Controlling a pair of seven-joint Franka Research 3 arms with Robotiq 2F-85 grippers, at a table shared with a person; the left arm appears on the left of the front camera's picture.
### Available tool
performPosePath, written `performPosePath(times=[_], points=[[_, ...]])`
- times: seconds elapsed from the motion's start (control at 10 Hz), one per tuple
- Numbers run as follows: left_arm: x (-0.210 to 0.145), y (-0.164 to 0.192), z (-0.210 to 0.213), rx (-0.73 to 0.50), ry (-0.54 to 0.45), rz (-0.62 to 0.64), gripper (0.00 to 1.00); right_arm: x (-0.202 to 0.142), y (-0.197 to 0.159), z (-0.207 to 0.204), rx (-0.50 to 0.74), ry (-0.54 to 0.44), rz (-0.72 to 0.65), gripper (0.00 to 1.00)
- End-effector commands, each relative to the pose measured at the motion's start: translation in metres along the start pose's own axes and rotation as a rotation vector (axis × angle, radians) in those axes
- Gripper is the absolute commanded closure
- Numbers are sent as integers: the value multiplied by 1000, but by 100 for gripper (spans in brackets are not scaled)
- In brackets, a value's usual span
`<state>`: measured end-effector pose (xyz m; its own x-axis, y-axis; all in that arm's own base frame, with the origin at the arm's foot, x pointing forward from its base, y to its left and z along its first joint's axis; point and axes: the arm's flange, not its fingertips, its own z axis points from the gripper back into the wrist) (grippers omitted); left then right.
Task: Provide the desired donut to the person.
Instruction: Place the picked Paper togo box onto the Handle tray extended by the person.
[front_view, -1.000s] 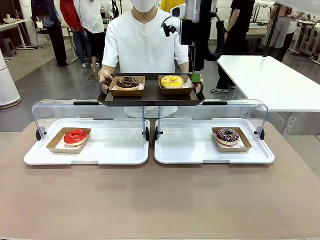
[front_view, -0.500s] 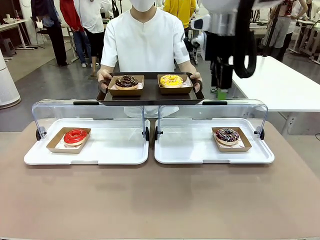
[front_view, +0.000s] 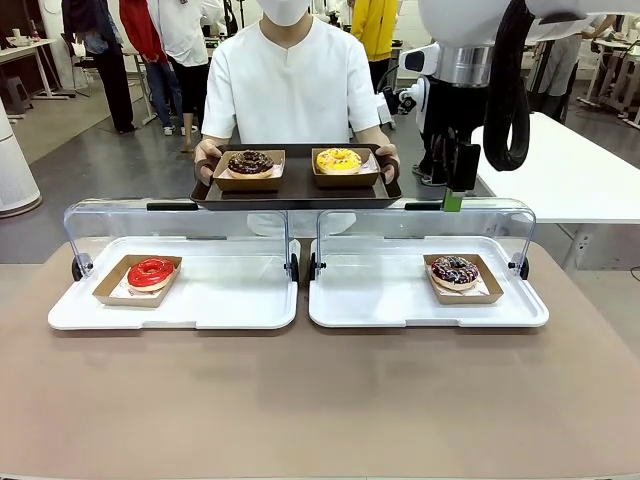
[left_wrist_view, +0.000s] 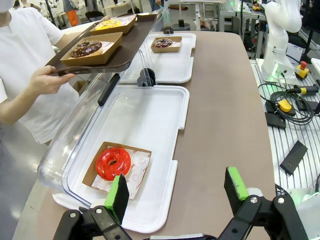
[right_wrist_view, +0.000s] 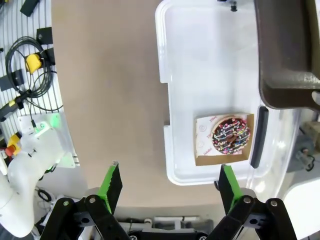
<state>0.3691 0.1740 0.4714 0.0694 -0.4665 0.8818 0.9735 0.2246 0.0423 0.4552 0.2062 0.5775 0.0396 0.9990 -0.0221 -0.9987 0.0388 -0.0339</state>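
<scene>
Two donuts already sit on the person's (front_view: 290, 85) dark tray (front_view: 296, 192) out front. The right gripper (right_wrist_view: 167, 185) looks down, jaws spread and empty, at the sprinkled donut (right_wrist_view: 230, 135). The left gripper (left_wrist_view: 176, 190), also spread, looks at the red donut (left_wrist_view: 113, 163). Handing over seems mostly done.

We look down past our right pincer (right_wrist_view: 168, 190), its green-padded fingers (right_wrist_view: 110, 186) spread wide apart with nothing between them. Beyond the right-hand finger sits a sprinkled chocolate donut (right_wrist_view: 230, 134) in a brown paper box (right_wrist_view: 202, 149), resting in a white tray (right_wrist_view: 200, 60). Farther ahead of the pincer on that same side, a dark brown tray (right_wrist_view: 282, 55) cuts in above the white one. Straight ahead stretches the bare brown desk (right_wrist_view: 105, 85). To the far left lie black cables (right_wrist_view: 22, 55) and a white robot base (right_wrist_view: 30, 160).
</scene>
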Motion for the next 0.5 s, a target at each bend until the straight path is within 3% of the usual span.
performPosePath(times=[0.0, 0.4], points=[[0, -1, 2, 8, -1, 0, 0, 2, -1, 2, 1, 18, 1, 0], [0, -1, 2, 8, -1, 0, 0, 2, -1, 2, 1, 18, 1, 0]])
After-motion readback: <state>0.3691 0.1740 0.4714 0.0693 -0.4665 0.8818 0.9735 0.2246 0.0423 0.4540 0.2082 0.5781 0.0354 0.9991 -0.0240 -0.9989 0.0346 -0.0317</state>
